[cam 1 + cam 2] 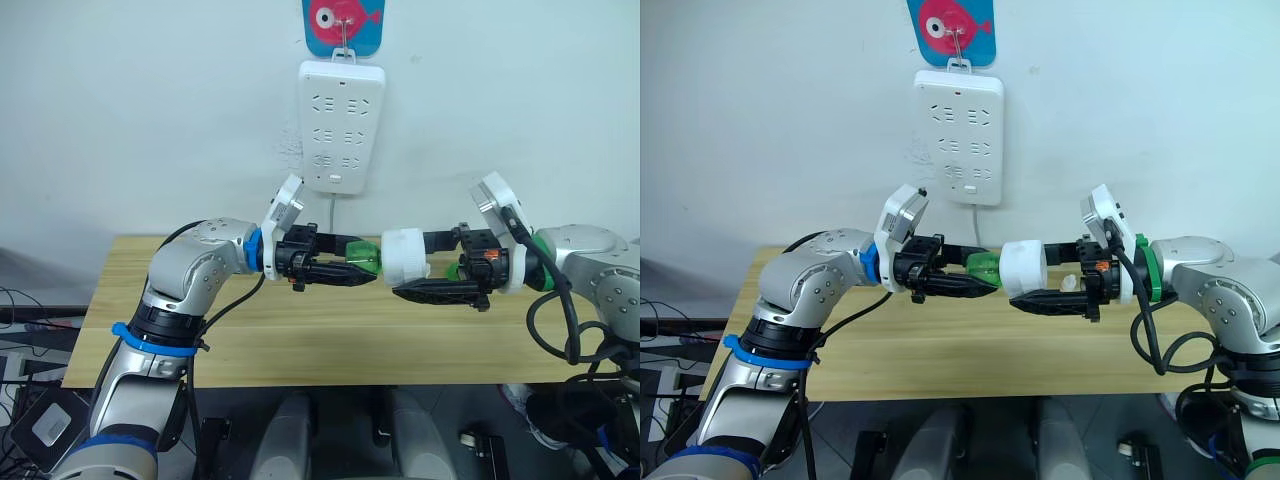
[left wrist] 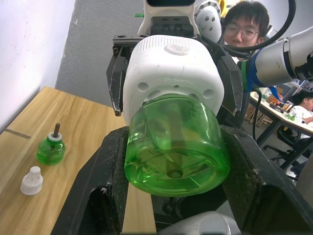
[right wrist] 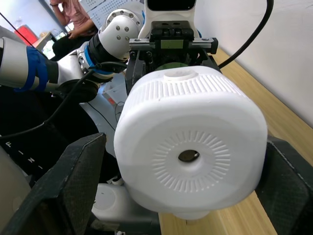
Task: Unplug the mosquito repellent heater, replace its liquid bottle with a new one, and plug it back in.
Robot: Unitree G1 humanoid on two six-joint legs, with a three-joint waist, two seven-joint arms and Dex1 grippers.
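Below the long flat white power strip [image 1: 342, 126] on the wall, both grippers meet in mid-air above the light wooden table [image 1: 300, 340]. Left gripper [image 1: 352, 265]: jaws clamped on the round translucent green liquid bottle [image 1: 364, 257], whose neck sits in the heater. Right gripper [image 1: 415, 277]: jaws closing around the small rounded white plastic mosquito repellent heater [image 1: 405, 256] (vent hole faces the right wrist). On the table stand a second green bottle with wick stem [image 2: 51, 149] and, just beside it, a tiny white screw cap [image 2: 32, 180].
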